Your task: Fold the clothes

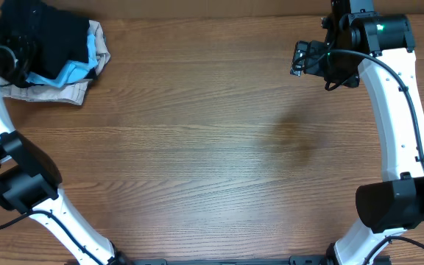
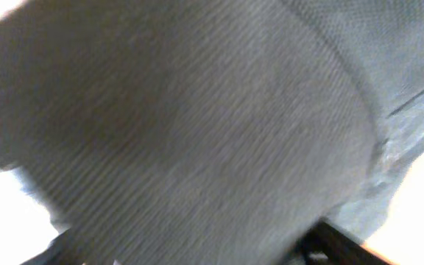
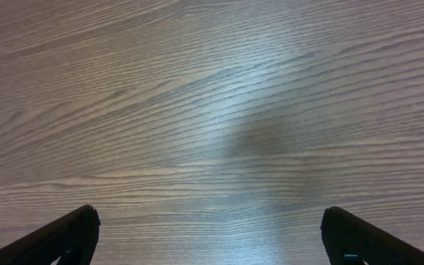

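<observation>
The clothes, a black garment [image 1: 50, 37], lie bunched on a pile at the table's far left corner. My left gripper [image 1: 12, 60] is at the pile's left edge. In the left wrist view the dark ribbed fabric [image 2: 197, 125] fills nearly the whole blurred frame, and the left gripper [image 2: 190, 252] shows only as dark fingertips [image 2: 337, 246] far apart in the lower corners, with cloth lying between them. My right gripper [image 1: 299, 59] hangs over bare wood at the far right. Its fingers [image 3: 65, 239] stand wide open around nothing, the right gripper [image 3: 208, 230] well above the tabletop.
Under the black garment lie a light-blue shirt [image 1: 76, 71] and a beige garment [image 1: 65, 92], both poking out at the pile's front and right. The wooden table [image 1: 212, 147] stretches between the two arms. The arm bases stand at the near edge.
</observation>
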`<move>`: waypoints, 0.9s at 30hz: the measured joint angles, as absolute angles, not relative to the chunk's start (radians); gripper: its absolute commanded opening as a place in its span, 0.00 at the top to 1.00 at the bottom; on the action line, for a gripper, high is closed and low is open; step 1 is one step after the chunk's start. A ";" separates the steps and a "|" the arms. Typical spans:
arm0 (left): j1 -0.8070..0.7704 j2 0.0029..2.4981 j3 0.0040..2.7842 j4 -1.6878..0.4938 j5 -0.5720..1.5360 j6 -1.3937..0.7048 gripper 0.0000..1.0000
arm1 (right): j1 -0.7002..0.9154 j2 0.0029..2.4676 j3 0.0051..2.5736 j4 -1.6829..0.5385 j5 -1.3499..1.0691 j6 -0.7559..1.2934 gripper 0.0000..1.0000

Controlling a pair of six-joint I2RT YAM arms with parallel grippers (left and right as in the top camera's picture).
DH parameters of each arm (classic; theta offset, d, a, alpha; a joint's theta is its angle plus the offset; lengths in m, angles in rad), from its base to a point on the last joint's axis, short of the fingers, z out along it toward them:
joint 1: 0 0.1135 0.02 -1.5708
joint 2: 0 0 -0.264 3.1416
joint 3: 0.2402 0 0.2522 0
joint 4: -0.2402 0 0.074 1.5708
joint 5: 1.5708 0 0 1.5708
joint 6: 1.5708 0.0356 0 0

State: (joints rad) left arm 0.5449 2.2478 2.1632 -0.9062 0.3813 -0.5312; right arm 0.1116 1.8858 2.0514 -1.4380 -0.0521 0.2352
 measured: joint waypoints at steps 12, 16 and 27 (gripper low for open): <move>0.609 2.242 2.184 -0.948 0.344 -0.299 0.00 | 0.112 1.886 2.051 -1.431 -0.052 0.235 0.00; 0.603 2.201 2.239 -0.986 0.347 -0.229 0.00 | 0.112 1.886 2.051 -1.431 -0.052 0.236 0.00; 0.459 2.035 2.329 -0.701 0.265 0.023 0.00 | 0.112 1.886 2.051 -1.421 -0.052 0.236 0.00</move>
